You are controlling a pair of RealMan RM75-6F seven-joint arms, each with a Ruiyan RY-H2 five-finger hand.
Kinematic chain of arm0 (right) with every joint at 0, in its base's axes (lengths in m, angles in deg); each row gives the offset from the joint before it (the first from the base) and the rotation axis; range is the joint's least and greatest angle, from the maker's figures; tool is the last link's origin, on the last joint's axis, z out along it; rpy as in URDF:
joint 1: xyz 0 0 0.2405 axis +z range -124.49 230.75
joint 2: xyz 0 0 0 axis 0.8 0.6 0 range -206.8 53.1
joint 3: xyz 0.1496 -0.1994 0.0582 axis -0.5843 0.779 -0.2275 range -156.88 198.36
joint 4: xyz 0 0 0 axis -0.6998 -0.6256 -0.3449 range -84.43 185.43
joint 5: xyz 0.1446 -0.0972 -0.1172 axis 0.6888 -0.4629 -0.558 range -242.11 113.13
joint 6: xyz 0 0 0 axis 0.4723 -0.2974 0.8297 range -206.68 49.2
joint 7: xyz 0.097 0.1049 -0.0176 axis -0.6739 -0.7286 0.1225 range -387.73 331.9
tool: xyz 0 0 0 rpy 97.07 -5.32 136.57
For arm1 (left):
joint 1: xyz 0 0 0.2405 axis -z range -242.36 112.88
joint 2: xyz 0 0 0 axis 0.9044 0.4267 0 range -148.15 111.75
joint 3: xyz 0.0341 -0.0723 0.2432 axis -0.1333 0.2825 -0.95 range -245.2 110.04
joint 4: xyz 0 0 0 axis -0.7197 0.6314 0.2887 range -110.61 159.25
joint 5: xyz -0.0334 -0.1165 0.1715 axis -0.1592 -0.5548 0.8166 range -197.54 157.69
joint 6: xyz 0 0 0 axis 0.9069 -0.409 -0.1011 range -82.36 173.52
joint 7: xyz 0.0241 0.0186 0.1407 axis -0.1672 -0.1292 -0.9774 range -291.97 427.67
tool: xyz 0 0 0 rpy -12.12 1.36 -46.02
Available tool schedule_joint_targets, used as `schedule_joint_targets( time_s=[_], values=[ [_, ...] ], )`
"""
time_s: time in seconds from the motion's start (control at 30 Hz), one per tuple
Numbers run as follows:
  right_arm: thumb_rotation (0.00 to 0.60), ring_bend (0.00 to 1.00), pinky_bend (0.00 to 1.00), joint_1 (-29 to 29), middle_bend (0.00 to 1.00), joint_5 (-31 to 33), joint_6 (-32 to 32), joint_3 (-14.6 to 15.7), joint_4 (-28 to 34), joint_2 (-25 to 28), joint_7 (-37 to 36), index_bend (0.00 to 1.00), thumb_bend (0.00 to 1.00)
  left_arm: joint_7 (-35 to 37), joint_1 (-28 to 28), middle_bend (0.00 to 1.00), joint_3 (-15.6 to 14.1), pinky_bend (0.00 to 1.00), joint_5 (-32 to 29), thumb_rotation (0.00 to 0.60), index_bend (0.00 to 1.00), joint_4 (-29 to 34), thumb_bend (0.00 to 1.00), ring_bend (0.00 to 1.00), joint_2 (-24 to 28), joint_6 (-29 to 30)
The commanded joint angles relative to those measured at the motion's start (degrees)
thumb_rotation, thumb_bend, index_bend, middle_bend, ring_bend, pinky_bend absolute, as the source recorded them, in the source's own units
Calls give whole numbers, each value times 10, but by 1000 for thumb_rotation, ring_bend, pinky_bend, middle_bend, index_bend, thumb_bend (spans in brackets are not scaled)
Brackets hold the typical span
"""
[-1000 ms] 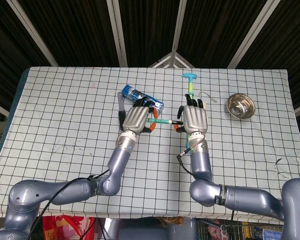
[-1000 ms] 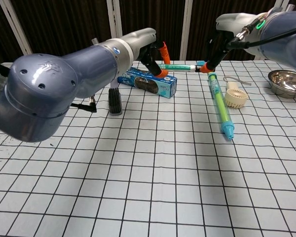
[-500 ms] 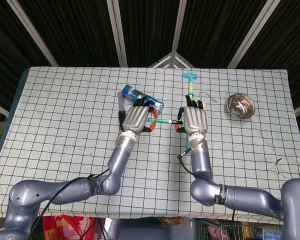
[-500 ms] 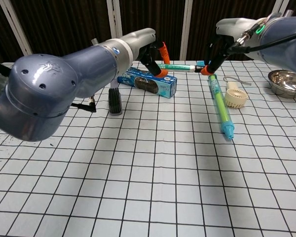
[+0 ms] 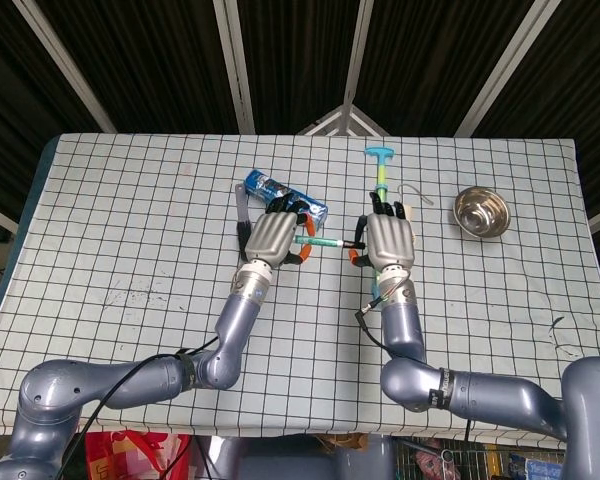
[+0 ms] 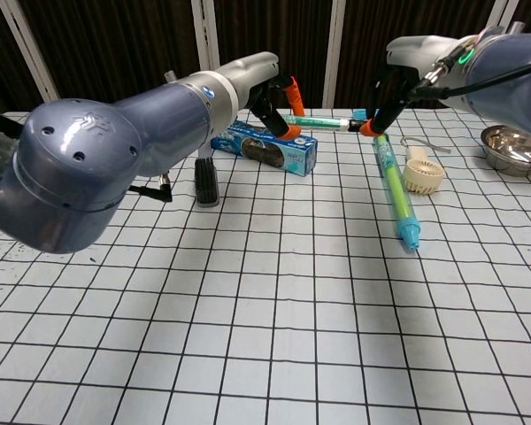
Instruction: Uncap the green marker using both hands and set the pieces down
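The green marker (image 5: pixel 323 242) (image 6: pixel 317 120) hangs level above the table between my two hands. My left hand (image 5: pixel 273 236) (image 6: pixel 276 99) grips its left end with orange-tipped fingers. My right hand (image 5: pixel 389 241) (image 6: pixel 385 93) pinches its right end, where the cap sits; whether the cap is off the barrel is too small to tell. Both hands hover above the checked tablecloth (image 5: pixel 140 230) (image 6: pixel 265 301), backs up in the head view.
A blue box (image 5: pixel 315 209) (image 6: pixel 265 146) lies under the left hand. A black brush (image 6: pixel 207 181), a long green and blue tool (image 5: pixel 380 165) (image 6: pixel 395 189), a cream round object (image 6: pixel 422 174) and a steel bowl (image 5: pixel 482 211) (image 6: pixel 513 148) also sit on the table.
The right hand has shifted slightly; the marker stays held between both hands at about the same height.
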Motion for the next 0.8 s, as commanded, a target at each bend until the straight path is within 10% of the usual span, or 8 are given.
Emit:
schedule_joint_targets(
  time_s=[0.03,0.8],
  values=[
    [600,136,45,0,80,0,-1,0,-1,0,-2,597,327,3,-1,175,1,0,2,600,655,1,547,0,1,1],
    [600,136,46,2,80,5,-19,3,-7,1,-11,509,327,22,-3,176,-3,0,7,600,657,-11,547,0,-1,-16]
  ],
)
